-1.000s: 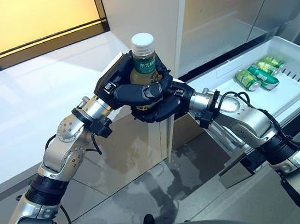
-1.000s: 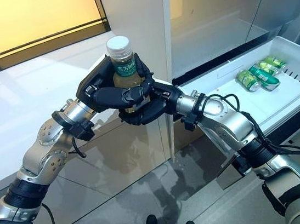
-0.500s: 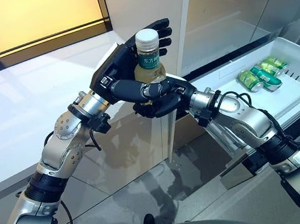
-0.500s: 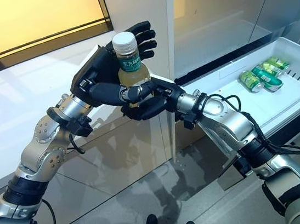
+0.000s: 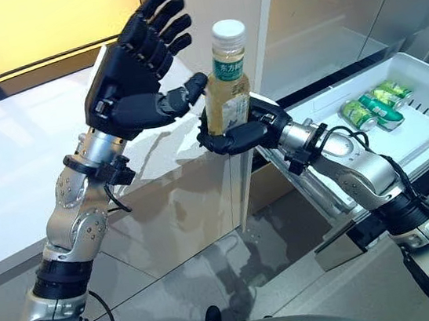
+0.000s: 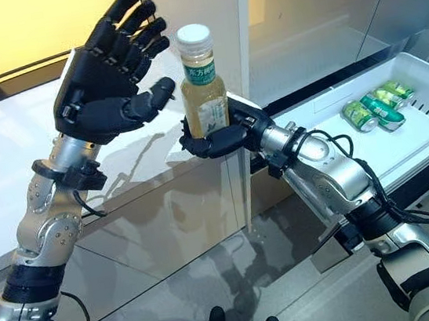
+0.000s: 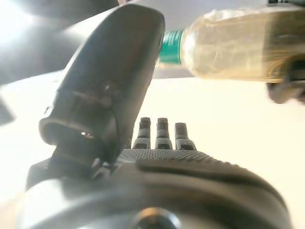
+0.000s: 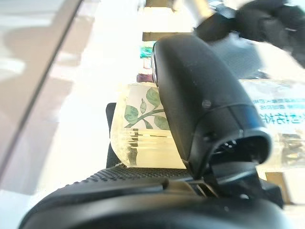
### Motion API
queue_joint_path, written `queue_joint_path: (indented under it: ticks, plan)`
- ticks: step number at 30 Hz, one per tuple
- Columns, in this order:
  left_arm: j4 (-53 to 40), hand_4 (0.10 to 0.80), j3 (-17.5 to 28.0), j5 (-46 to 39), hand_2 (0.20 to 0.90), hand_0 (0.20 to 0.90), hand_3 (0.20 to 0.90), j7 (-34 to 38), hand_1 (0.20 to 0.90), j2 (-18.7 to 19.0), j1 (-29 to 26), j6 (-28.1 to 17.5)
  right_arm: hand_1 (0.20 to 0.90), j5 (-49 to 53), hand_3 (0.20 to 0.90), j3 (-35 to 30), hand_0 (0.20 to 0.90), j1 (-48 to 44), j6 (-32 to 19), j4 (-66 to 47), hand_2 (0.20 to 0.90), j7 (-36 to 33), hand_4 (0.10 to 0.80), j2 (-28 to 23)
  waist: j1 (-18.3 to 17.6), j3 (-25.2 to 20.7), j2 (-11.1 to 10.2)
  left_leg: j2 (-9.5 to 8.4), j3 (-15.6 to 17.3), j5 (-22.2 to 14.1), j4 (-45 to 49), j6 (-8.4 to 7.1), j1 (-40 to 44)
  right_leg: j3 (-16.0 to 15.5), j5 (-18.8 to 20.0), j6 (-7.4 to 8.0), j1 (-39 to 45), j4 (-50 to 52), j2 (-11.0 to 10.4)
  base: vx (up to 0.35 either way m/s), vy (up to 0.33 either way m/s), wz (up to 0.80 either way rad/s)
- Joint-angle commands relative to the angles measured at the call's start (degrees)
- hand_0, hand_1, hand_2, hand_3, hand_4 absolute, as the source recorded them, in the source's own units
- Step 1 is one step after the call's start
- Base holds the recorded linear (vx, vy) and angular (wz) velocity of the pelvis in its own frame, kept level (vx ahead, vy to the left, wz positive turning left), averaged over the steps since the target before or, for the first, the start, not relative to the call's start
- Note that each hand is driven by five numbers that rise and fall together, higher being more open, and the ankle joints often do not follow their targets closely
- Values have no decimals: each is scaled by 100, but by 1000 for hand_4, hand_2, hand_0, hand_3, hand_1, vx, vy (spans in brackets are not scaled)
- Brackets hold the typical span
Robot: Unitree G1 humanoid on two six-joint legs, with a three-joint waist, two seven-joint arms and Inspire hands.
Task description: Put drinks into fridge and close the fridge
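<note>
My right hand (image 5: 239,135) is shut on a bottle (image 5: 228,87) of pale yellow drink with a white cap and a green label, held upright in front of me. In the right wrist view the bottle (image 8: 143,138) lies under my thumb. My left hand (image 5: 130,88) is open, fingers spread, just left of the bottle and apart from it. The left wrist view shows the bottle (image 7: 228,45) beyond my open left hand (image 7: 157,162). The open fridge drawer (image 5: 424,129) at the right holds green cans (image 5: 370,107).
A white counter (image 5: 17,163) runs along the left under a yellow-lit window. A tall white fridge panel (image 5: 211,10) stands behind the bottle. Grey fridge doors (image 5: 336,2) rise at the back right. Grey floor tiles lie below.
My left hand has let go of the bottle, opened wide and moved up and left. My right hand has kept the bottle and carried it a little to the right.
</note>
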Motion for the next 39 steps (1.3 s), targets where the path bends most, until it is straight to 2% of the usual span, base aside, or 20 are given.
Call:
queue_joint_path:
  ticks: [1,4,7,8,9,10,12,15,21,22,23,25,27,32,35,36,39]
  plan:
    - [-447,800,140,-1273,900,900,900,-713,900,-298,144,156,300,358,200,-965,300,-533,-1244,-1080,300,-68,100,178,-15,-658,-159,-277,119,-637,19,192,234,325,170,470,-189,90,-187,0,0,0]
    - [-457,800,114,-2014,900,900,900,-900,900,-768,535,628,300,484,200,-1179,300,-374,-1149,-1302,300,-89,100,94,-48,-634,-187,-276,140,-659,20,201,237,349,172,457,-208,103,-183,0,0,0]
    - [-344,800,50,-2470,900,900,900,-1743,900,-1113,883,1236,300,640,200,-1407,300,-223,-1058,-1440,300,-72,100,-6,-70,-619,-207,-268,172,-647,22,201,228,360,196,441,-232,115,-180,0,0,0]
    - [-339,800,-5,-2588,900,900,900,-2008,900,-1159,976,1480,300,656,200,-1465,300,-174,-1064,-1466,300,-65,100,-34,-76,-614,-211,-267,180,-652,18,201,228,367,199,440,-235,113,-177,0,0,0]
    - [-338,800,-24,-2573,900,900,900,-2067,900,-1171,1000,1464,300,660,200,-1476,300,-161,-1059,-1479,300,-66,100,-40,-76,-614,-209,-263,180,-680,19,201,246,370,183,440,-215,105,-172,0,0,0]
    - [-344,800,-164,-2521,900,900,900,-2570,900,-1208,1196,1711,300,651,200,-1602,300,-55,-1054,-1565,300,-69,100,-141,-95,-590,-208,-259,199,-691,15,196,246,385,191,437,-224,102,-169,0,0,0]
    - [-312,800,-291,-2441,900,900,900,-3013,900,-1212,1327,1882,300,752,200,-1692,300,45,-1051,-1606,300,-50,100,-251,-109,-571,-201,-256,217,-696,11,197,247,401,198,438,-232,100,-167,0,0,0]
    - [-73,800,-475,-2576,900,900,900,-3846,900,-1228,1578,2375,300,798,200,-1833,300,279,-1072,-1641,300,92,100,-363,-152,-542,-186,-250,264,-701,8,193,237,442,222,443,-263,106,-165,-5,10,-1]
    - [999,800,-596,-2400,900,900,900,-4211,900,-1430,2146,2953,300,1175,200,-2115,300,670,-914,-1604,300,369,100,-497,-221,-498,-212,-253,329,-720,9,199,236,497,233,457,-311,138,-164,-4,26,-6]
    - [1446,800,-604,-1871,900,900,900,-4416,900,-1495,2346,2896,300,1208,200,-2212,300,798,-850,-1588,300,492,100,-535,-231,-485,-225,-252,344,-713,8,200,227,506,237,460,-326,147,-157,-8,16,-10]
    - [1627,800,-606,-1689,900,900,900,-4326,900,-1524,2428,2907,300,1213,200,-2260,300,872,-814,-1587,300,531,100,-559,-234,-480,-230,-249,350,-707,8,200,220,514,238,460,-335,151,-154,-9,19,-9]
    - [2358,800,-554,-1327,900,900,900,-4702,900,-1682,2644,2968,300,1382,200,-2415,300,1068,-762,-1606,300,626,100,-713,-254,-474,-255,-244,391,-700,8,195,203,519,253,479,-344,135,-155,-5,16,-4]
    - [2835,800,-463,-1092,900,900,900,-4733,900,-1778,2765,3107,300,1486,200,-2537,300,1188,-723,-1599,300,684,100,-811,-275,-476,-285,-240,424,-699,8,190,180,540,265,500,-369,133,-156,-2,4,-2]
    - [4104,800,-434,-428,900,900,900,-4889,900,-1959,2954,2818,300,1645,200,-2841,300,1479,-818,-1636,300,674,100,-999,-377,-447,-358,-215,562,-700,8,193,137,619,285,525,-460,171,-133,-5,-2,-3]
    - [4806,800,-441,241,900,900,900,-4191,900,-1948,2978,2162,300,1627,200,-3068,300,1625,-888,-1607,300,660,100,-1092,-466,-416,-383,-200,651,-763,11,201,166,686,253,540,-466,188,-101,26,5,-13]
    - [5028,800,-471,351,900,900,900,-3722,900,-1869,2971,1802,300,1604,200,-3157,300,1696,-916,-1605,300,643,100,-1133,-508,-409,-393,-194,688,-757,12,202,161,710,257,546,-492,209,-91,-7,12,-25]
    - [5353,800,-544,902,900,900,900,-2493,900,-1627,2882,1153,300,1263,200,-3385,300,1847,-1047,-1574,300,594,100,-1319,-595,-387,-401,-185,778,-757,21,209,164,768,254,560,-529,245,-69,0,22,-20]
